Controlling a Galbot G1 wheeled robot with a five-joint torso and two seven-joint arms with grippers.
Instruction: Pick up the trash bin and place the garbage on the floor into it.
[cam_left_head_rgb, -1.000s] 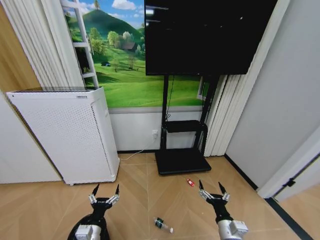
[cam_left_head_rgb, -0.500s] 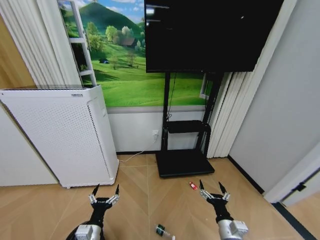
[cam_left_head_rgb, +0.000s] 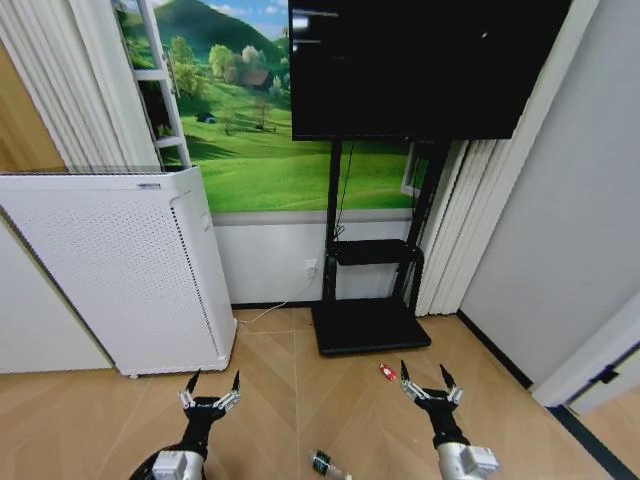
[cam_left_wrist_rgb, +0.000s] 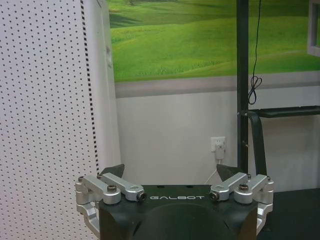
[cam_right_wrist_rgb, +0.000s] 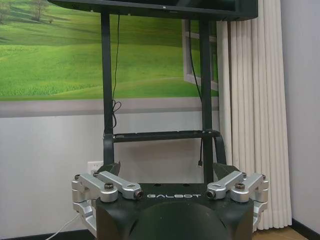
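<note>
The trash bin is partly in view beneath my left arm, at the head view's lower edge. On the floor (cam_left_head_rgb: 280, 385) lie two pieces of garbage: a small red wrapper (cam_left_head_rgb: 385, 372) just beyond my right gripper (cam_left_head_rgb: 422, 375), and a clear bottle with a green label (cam_left_head_rgb: 324, 463) between the two arms at the head view's lower edge. My left gripper (cam_left_head_rgb: 211, 383) is held low in front of me, open and empty. The right gripper is open and empty too. The left wrist view has the left gripper (cam_left_wrist_rgb: 170, 171) facing the wall; the right gripper (cam_right_wrist_rgb: 167, 168) faces the TV stand.
A tall white perforated appliance (cam_left_head_rgb: 120, 270) stands at the left against the wall. The black TV stand base (cam_left_head_rgb: 365, 325) and its shelf sit straight ahead under a large screen (cam_left_head_rgb: 420, 65). A grey wall and a dark floor strip (cam_left_head_rgb: 590, 440) close the right side.
The whole head picture has shifted, so the camera has moved: the bottle now lies lower in the picture and the appliance further left. Both grippers keep the same open pose.
</note>
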